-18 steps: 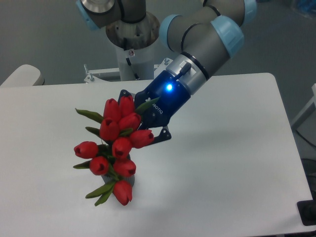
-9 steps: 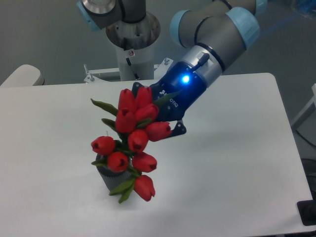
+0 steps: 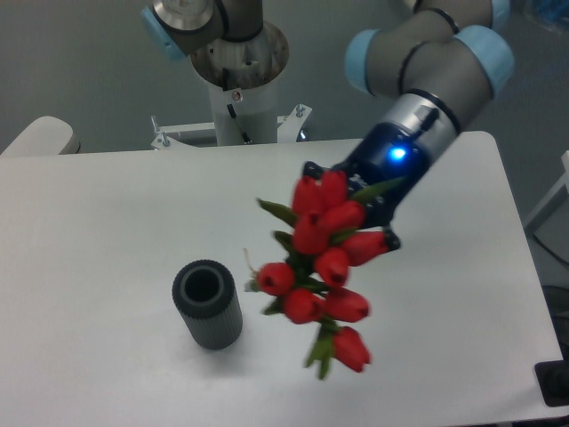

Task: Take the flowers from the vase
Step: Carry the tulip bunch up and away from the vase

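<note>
The flowers [image 3: 322, 267], a bunch of red tulip buds with green leaves, hang in the air right of the vase, clear of its mouth and slightly blurred. My gripper [image 3: 364, 218] is behind the bunch, shut on its stems; the fingers are mostly hidden by the buds. The vase [image 3: 207, 305], a short dark grey ribbed cylinder, stands upright on the white table [image 3: 107, 213] at lower left with its round mouth open and empty.
The arm's blue wrist with a lit blue light [image 3: 396, 153] reaches in from the upper right. The robot base [image 3: 236, 71] stands behind the table's far edge. A pale rounded object [image 3: 36, 138] sits at the far left.
The gripper has moved right with the flowers, drawing them fully out of the vase. The vase stays in place, now uncovered.
</note>
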